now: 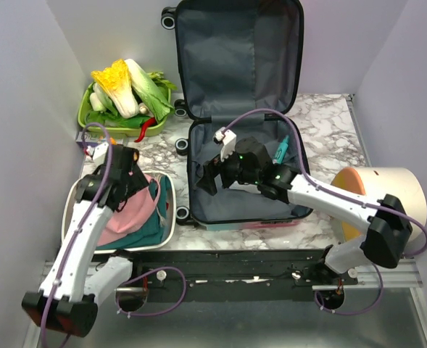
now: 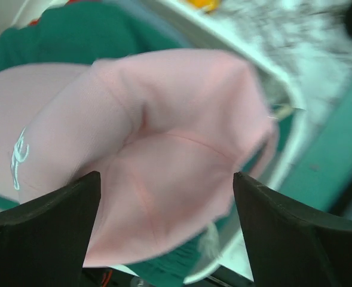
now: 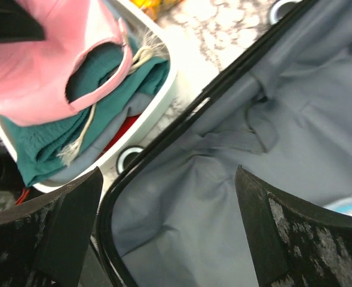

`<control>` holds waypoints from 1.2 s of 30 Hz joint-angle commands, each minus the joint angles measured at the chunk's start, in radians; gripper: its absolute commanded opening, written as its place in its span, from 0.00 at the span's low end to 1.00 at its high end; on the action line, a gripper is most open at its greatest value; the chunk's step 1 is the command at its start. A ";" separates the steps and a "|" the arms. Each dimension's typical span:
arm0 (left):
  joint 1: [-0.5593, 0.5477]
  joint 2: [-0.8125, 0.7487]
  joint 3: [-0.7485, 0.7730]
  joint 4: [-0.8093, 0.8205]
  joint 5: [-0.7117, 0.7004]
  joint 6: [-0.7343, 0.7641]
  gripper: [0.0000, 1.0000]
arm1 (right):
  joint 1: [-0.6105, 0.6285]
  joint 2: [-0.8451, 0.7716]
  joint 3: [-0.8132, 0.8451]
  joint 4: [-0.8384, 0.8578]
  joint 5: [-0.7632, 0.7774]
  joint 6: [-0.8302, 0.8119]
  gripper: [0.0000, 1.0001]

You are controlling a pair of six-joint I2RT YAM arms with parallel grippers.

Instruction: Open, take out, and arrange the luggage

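Note:
The luggage [image 1: 242, 72] lies open mid-table, its lid propped against the back wall and its grey lining [image 3: 223, 197] bare. My right gripper [image 1: 209, 176] is open inside the lower half near its left rim, with nothing between its fingers [image 3: 168, 173]. My left gripper [image 1: 142, 185] hovers over the white basin [image 1: 171, 210] at the left. Its jaws stand wide, open [image 2: 167, 179], with a pink garment [image 2: 164, 119] lying just beneath and between them. The pink garment [image 1: 130, 214] rests on teal clothes [image 1: 149, 225] in the basin.
A green tray [image 1: 86, 116] of vegetables sits at the back left. A cream cylindrical container [image 1: 387, 192] lies on its side at the right edge. A small teal item [image 1: 282, 150] rests by the luggage's right rim. Walls close in on both sides.

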 commanded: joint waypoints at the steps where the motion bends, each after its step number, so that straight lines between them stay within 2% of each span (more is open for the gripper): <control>1: 0.005 -0.161 0.153 0.143 0.281 0.117 0.99 | -0.010 -0.112 0.019 -0.051 0.209 -0.052 1.00; 5: 0.001 -0.100 0.254 0.221 0.369 0.108 0.99 | -0.103 -0.180 -0.012 -0.055 0.235 -0.014 1.00; 8: -0.042 0.001 0.242 0.322 0.428 0.103 0.99 | -0.160 -0.227 -0.041 -0.058 0.245 -0.012 1.00; 10: -0.088 0.093 0.250 0.408 0.429 0.097 0.99 | -0.190 -0.244 -0.053 -0.072 0.262 -0.009 1.00; 14: -0.240 0.293 0.395 0.453 0.349 0.149 0.99 | -0.301 -0.260 -0.064 -0.115 0.260 0.014 1.00; 19: -0.266 0.478 0.474 0.528 0.390 0.181 0.99 | -0.361 -0.247 -0.064 -0.164 0.294 -0.011 1.00; 22: -0.272 0.590 0.527 0.519 0.416 0.213 0.99 | -0.427 -0.208 -0.047 -0.236 0.282 0.047 1.00; 26: -0.283 0.730 0.657 0.468 0.427 0.256 0.99 | -0.503 -0.200 -0.059 -0.270 0.281 0.046 1.00; 29: -0.297 0.810 0.719 0.461 0.483 0.281 0.99 | -0.549 -0.226 -0.024 -0.341 0.382 0.015 1.00; 31: -0.308 0.859 0.748 0.465 0.508 0.296 0.99 | -0.577 -0.250 0.014 -0.399 0.513 0.009 1.00; 32: -0.311 0.876 0.780 0.462 0.510 0.302 0.99 | -0.624 -0.269 0.031 -0.420 0.527 0.009 1.00; 34: -0.311 0.917 0.813 0.450 0.513 0.312 0.99 | -0.684 -0.280 0.062 -0.476 0.481 0.003 1.00; 36: -0.311 0.937 0.850 0.448 0.510 0.327 0.99 | -0.729 -0.289 0.062 -0.459 0.447 -0.034 1.00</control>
